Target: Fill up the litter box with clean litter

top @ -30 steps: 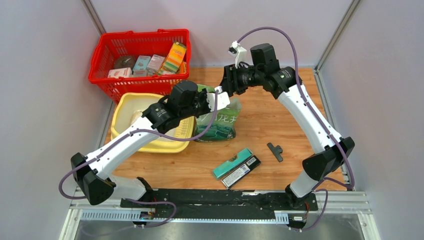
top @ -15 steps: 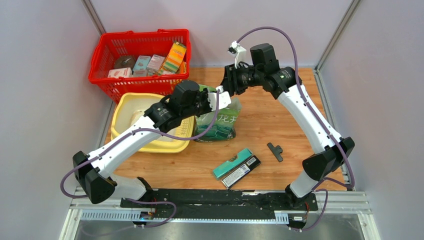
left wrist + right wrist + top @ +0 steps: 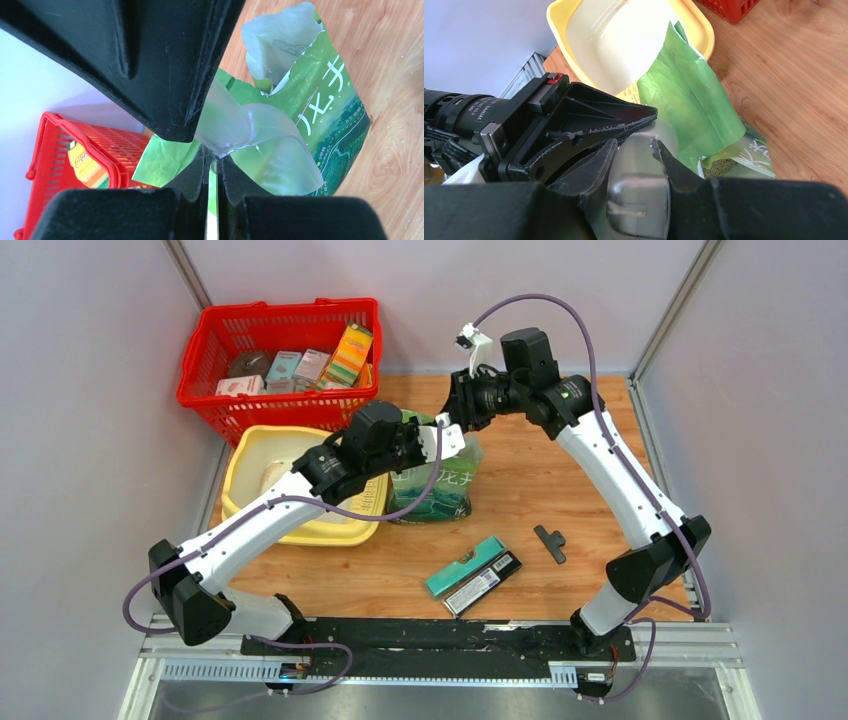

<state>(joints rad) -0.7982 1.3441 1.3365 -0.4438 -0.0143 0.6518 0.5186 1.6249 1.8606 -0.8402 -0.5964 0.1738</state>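
The pale-yellow litter box [image 3: 245, 455] lies at the left, and its rim shows in the right wrist view [image 3: 706, 37]. A small pale heap lies in it under my left arm. The green bag [image 3: 440, 485] stands open beside it, with brownish granules [image 3: 724, 167] in its mouth. My left gripper [image 3: 425, 440] is shut on the translucent scoop's thin edge. My right gripper [image 3: 450, 420] is shut on the translucent scoop [image 3: 644, 185] just above the bag's mouth. The scoop's bowl [image 3: 270, 150] sits right in front of the left gripper.
A red mesh basket [image 3: 280, 350] with several boxes stands behind the litter box. A teal and black box [image 3: 475, 570] and a black T-shaped piece [image 3: 550, 542] lie on the wooden table at the front right. Grey walls close in both sides.
My left gripper has edged a little to the right, closer to the right gripper. The right arm has barely moved.
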